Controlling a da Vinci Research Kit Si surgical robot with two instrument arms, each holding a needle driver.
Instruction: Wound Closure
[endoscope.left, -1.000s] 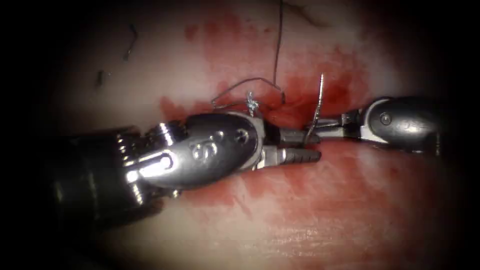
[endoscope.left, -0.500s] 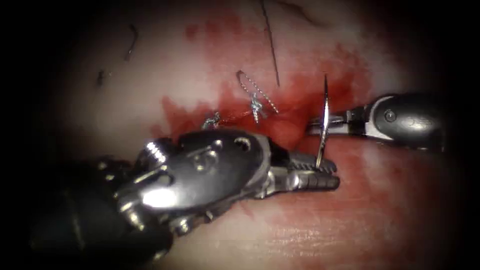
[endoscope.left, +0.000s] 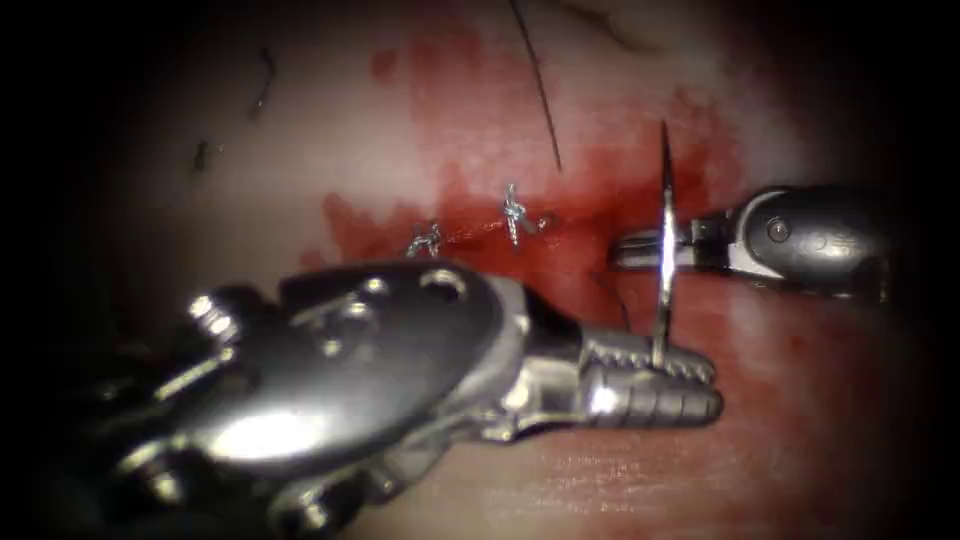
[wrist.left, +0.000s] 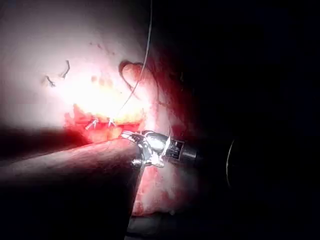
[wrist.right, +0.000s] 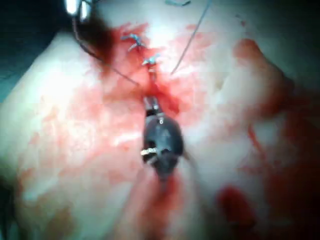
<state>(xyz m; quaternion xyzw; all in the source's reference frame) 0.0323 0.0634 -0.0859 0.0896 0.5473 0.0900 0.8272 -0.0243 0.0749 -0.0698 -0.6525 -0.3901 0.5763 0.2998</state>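
Left end effector (endoscope.left: 665, 380) grips one needle (endoscope.left: 664, 235); two knots (endoscope.left: 514, 215) on tissue (endoscope.left: 330, 150).

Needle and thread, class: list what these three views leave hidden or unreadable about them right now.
- The needle meets the left tool at its lower end: endoscope view, the serrated jaws cover that end.
- Where the thread starts: cut off by the endoscope picture's upper edge.
- Right tool: right wrist view, blur hides its grip.

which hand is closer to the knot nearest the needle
Right. The right hand lies just right of that knot, level with it, behind the needle. The left hand grips the needle's lower end, further off, below and to the knot's right.
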